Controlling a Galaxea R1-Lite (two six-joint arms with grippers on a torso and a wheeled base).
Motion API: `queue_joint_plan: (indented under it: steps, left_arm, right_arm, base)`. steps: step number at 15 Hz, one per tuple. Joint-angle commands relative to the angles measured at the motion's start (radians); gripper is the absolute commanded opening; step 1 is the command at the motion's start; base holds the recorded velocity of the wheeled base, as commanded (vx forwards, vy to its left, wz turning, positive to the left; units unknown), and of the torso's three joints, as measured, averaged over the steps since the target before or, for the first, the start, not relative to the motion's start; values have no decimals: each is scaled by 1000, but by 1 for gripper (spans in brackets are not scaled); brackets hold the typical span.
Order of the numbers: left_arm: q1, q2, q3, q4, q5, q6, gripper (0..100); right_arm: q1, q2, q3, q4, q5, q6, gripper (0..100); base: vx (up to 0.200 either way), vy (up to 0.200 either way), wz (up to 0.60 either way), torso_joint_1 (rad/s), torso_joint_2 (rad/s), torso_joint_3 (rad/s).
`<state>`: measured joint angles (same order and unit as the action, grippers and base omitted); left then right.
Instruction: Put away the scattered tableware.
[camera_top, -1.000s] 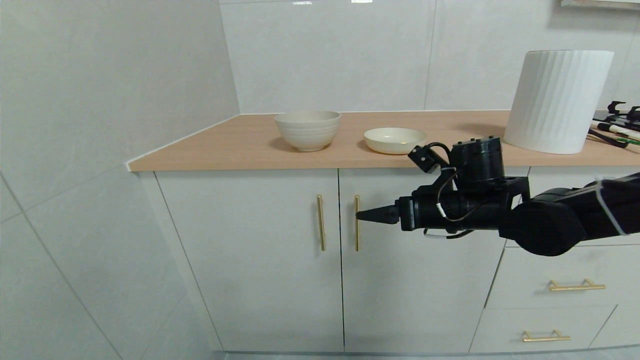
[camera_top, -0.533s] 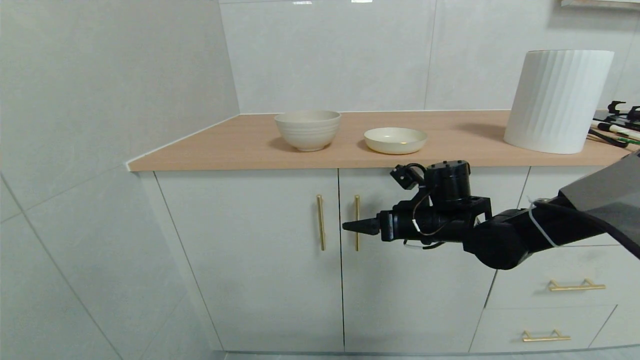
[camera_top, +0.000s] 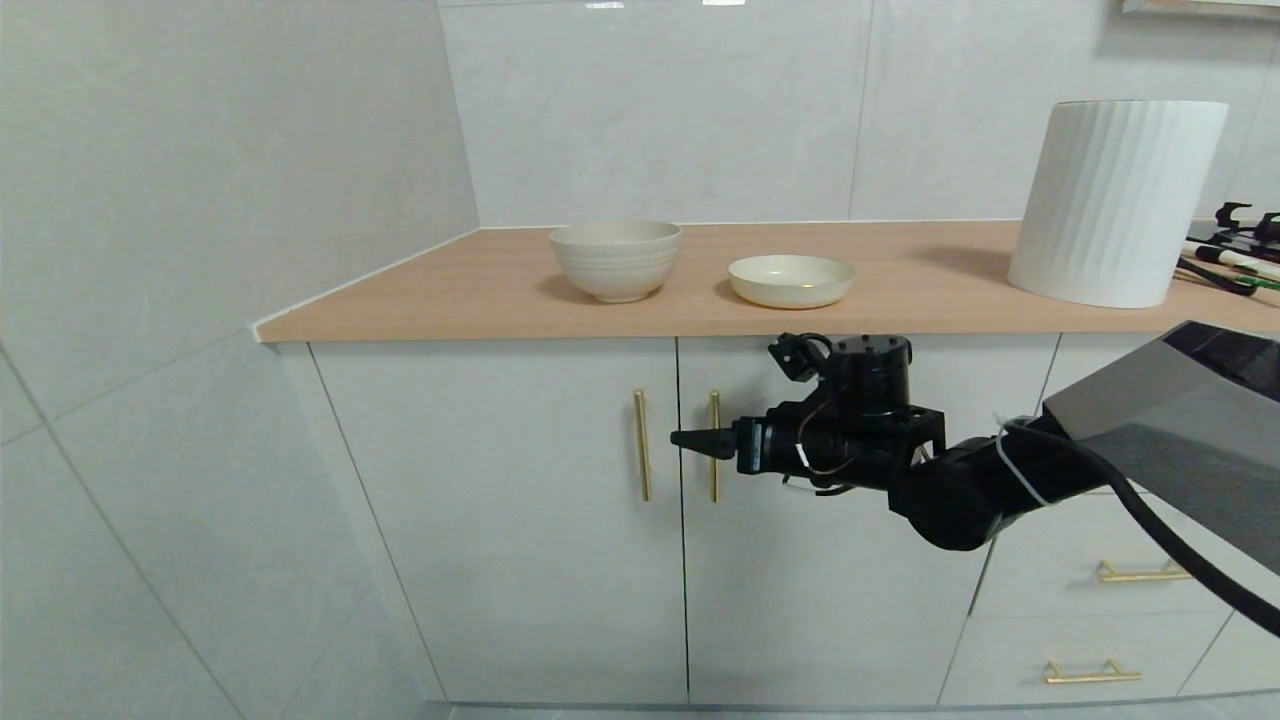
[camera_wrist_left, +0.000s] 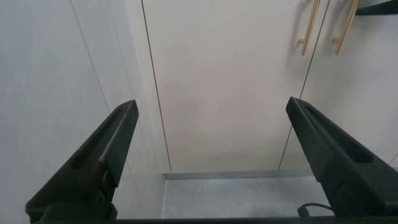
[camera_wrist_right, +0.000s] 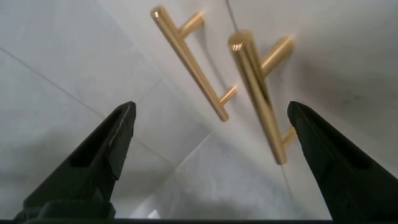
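A beige ribbed bowl (camera_top: 615, 258) and a shallow cream dish (camera_top: 790, 280) stand on the wooden countertop (camera_top: 450, 300). Below it are two white cabinet doors with upright brass handles (camera_top: 641, 445) (camera_top: 714, 445). My right gripper (camera_top: 692, 440) hangs level in front of these handles, its tip between them. In the right wrist view it (camera_wrist_right: 210, 109) is open, and both brass handles (camera_wrist_right: 189, 65) (camera_wrist_right: 258, 93) lie close between its fingers, untouched. My left gripper (camera_wrist_left: 211, 104) is open and holds nothing, low before the left cabinet door (camera_wrist_left: 224, 93).
A tall white ribbed container (camera_top: 1115, 200) stands at the countertop's right, with dark utensils (camera_top: 1235, 255) beyond it. Drawers with brass pulls (camera_top: 1150, 572) sit right of the doors. A tiled wall (camera_top: 150, 350) closes the left side. Grey floor (camera_wrist_left: 236, 199) lies below the cabinet.
My right arm has moved left and slightly down, bringing its gripper from the right door's handle to between the two handles. The bowl and dish have not moved.
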<state>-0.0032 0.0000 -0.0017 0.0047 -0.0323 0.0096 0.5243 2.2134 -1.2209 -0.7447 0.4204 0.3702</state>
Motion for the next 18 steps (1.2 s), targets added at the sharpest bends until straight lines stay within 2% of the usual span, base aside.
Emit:
queue_joint_plan:
  steps: [1, 10, 18]
  left_arm:
    - [0, 0, 0, 0, 0, 0, 100]
    - [0, 0, 0, 0, 0, 0, 100]
    - [0, 0, 0, 0, 0, 0, 100]
  right_arm:
    - [11, 12, -5, -2, 0, 19, 100]
    - [39, 58, -23, -39, -17, 47, 100]
    - [68, -8, 40, -67, -5, 87, 100]
  base:
    - [0, 0, 0, 0, 0, 0]
    - [0, 0, 0, 0, 0, 0]
    - [0, 0, 0, 0, 0, 0]
